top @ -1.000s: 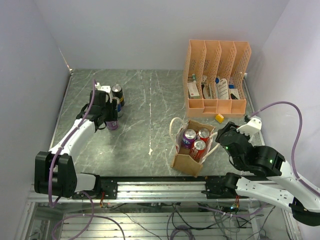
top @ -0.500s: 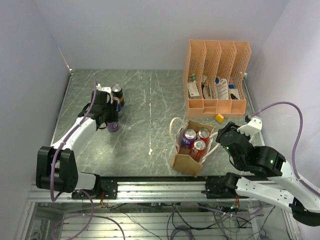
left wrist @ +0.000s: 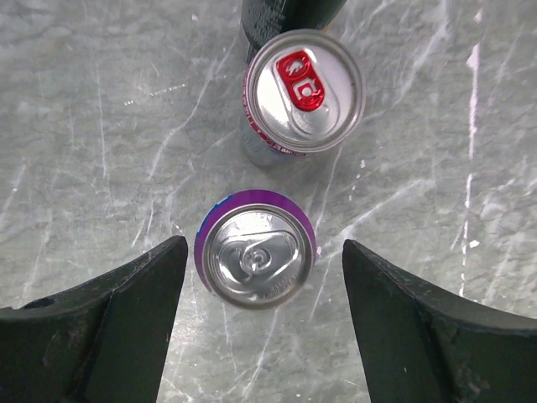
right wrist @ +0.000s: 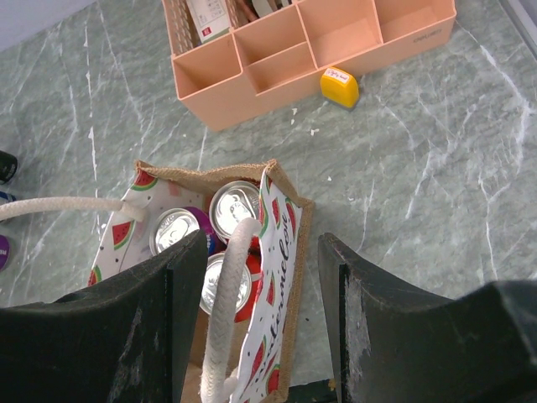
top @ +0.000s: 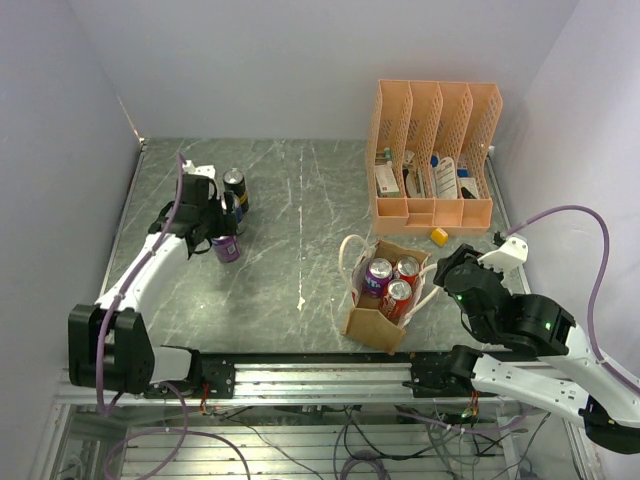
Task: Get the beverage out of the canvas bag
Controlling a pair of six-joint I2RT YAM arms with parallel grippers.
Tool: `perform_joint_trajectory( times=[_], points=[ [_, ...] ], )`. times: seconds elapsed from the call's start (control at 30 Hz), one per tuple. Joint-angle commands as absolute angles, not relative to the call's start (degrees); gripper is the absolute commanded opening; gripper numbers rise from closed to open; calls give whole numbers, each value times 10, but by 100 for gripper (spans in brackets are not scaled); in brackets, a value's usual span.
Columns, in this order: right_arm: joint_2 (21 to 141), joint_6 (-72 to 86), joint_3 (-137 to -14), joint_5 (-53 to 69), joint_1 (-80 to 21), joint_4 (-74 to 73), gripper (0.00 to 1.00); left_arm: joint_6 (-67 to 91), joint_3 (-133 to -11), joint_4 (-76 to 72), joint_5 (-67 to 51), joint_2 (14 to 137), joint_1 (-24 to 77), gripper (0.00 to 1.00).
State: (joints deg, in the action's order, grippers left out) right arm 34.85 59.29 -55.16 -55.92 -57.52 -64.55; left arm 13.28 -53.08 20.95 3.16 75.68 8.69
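Left hand (left wrist: 264, 248) straddles the purple can (left wrist: 256, 264), apparently clear of both fingers (left wrist: 126, 319).

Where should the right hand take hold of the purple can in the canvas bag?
Grip its upper wall just under the rim, coming straight down from above. The purple can stands upright in the canvas bag with its top and part of its side showing, close beside a red can, so its sides can probably be reached only through the open mouth.

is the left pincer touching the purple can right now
Apart. The left wrist view shows bare table on both sides of the purple can, between it and the fingers of the open left pincer.
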Motion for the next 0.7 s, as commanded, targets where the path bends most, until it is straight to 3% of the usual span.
perform_joint_trajectory(
  times=[0.0,0.2,0.37,0.67],
  points=[
    [344,598,-555,-570,-578,-643,55,129,-540,216,18,685,84,85],
    [333,594,-554,-568,-577,-639,55,201,-490,188,-71,537,119,97],
    [326,586,-551,-563,-577,-631,55,297,-431,157,-119,445,179,98],
    [338,582,-552,-561,-577,-628,55,396,-396,121,-53,453,394,98]
  ],
)
